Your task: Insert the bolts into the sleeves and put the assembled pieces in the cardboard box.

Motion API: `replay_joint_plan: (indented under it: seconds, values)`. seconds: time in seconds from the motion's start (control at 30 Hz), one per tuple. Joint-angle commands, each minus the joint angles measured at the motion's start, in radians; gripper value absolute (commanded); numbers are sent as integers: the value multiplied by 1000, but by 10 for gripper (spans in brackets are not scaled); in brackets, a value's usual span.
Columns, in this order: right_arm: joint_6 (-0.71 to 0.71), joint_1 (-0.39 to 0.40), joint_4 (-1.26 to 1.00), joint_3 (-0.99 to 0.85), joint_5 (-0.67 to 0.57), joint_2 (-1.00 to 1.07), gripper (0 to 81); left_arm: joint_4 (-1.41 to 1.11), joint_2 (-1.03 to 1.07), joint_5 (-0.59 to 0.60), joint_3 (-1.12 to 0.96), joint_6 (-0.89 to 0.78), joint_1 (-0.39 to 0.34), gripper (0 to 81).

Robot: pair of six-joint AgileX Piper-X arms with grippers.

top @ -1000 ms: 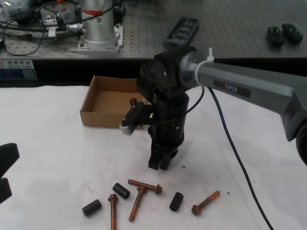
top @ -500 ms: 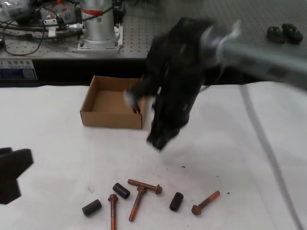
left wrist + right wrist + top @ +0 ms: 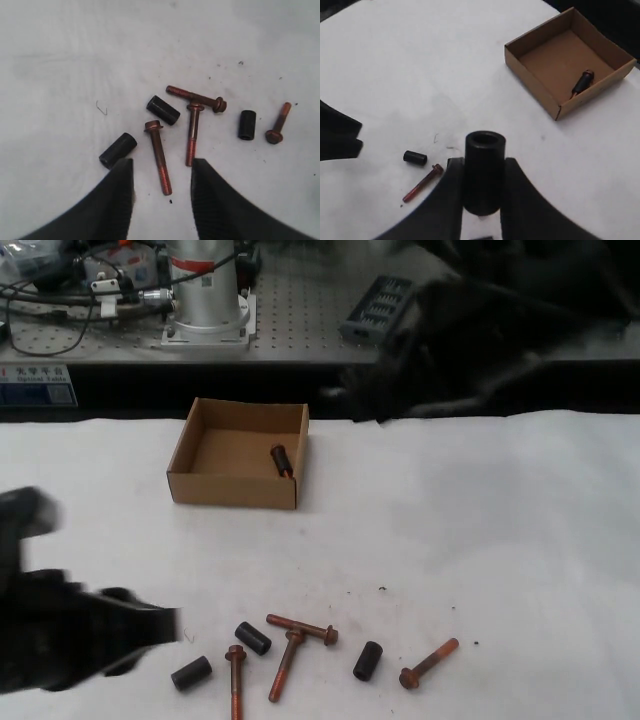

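Black sleeve point(image 3: 485, 150), clamped in right gripper point(image 3: 484, 167)

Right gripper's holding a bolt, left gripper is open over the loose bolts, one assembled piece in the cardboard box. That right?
Not quite. The right gripper is shut on a black sleeve, not a bolt; the right wrist view shows it between the fingers. The rest holds: the left gripper is open over the loose bolts, and one assembled piece lies in the cardboard box.
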Motion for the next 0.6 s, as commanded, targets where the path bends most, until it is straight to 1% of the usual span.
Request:
replay_joint_plan:
  seconds: [0.0,0.07,0.23,0.37,0.57]
  values:
    - [4,-7,-22,-9,-14,-2,54,119,180,-212,-150,-63,-163,281]
    - [28,-7,-44,61,-14,-46,54,155,248,-226,-191,-66,-191,281]
    - [89,-7,-96,186,-14,-123,54,170,380,-200,-214,-167,-206,281]
    - [90,-7,-99,217,10,-155,54,170,456,-148,-214,-255,-206,281]
    - [90,-7,-121,222,10,-158,54,163,506,-143,-222,-313,-206,281]
